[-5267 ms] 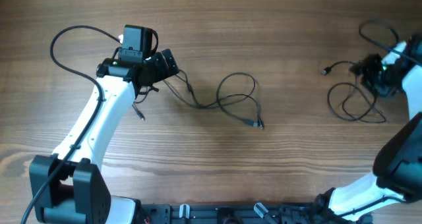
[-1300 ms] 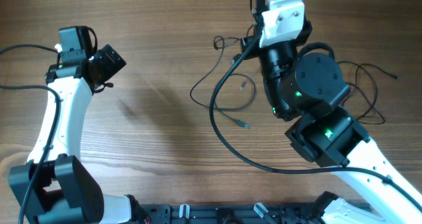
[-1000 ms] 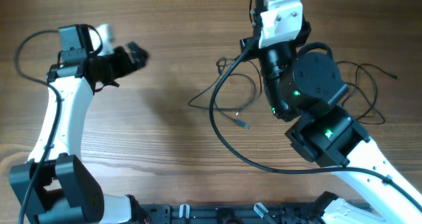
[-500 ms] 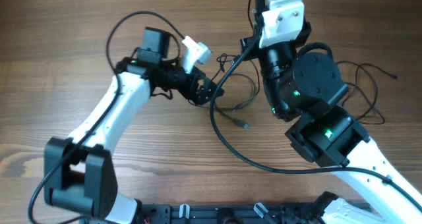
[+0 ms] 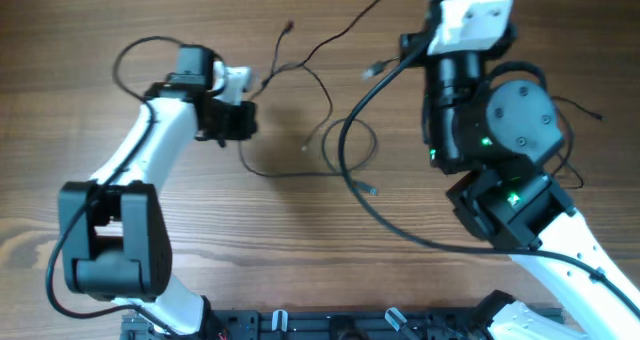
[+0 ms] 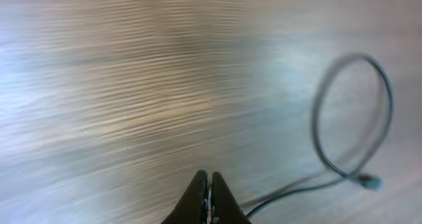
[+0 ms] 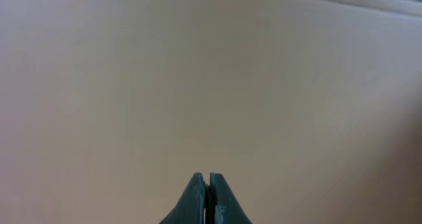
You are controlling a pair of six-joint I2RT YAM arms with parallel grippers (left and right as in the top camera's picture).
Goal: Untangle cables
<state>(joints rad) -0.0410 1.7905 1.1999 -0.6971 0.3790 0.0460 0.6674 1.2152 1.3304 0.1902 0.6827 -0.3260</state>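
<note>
Several thin black cables [image 5: 322,130] lie tangled on the wooden table [image 5: 300,250] at centre, with one small plug [image 5: 372,189] below a loop. Strands stretch up to a plug [image 5: 290,25] and toward the top edge. More cables [image 5: 572,150] lie at the right, behind the right arm. My left gripper [image 5: 240,120] sits at the tangle's left end, shut on a cable [image 6: 283,194] that runs out from beside its fingers toward a loop [image 6: 349,112]. My right gripper [image 7: 210,176] is raised high and shut, with a cable between its jaws.
The raised right arm [image 5: 490,110] fills the right middle of the overhead view and hides part of the table. Its thick black wire [image 5: 370,205] arcs over the cable loop. A dark rail [image 5: 340,325] runs along the near table edge.
The left gripper has shut and pulled back left from the centre, dragging cable with it. The right arm has shifted right, and strands now stretch toward the top.
</note>
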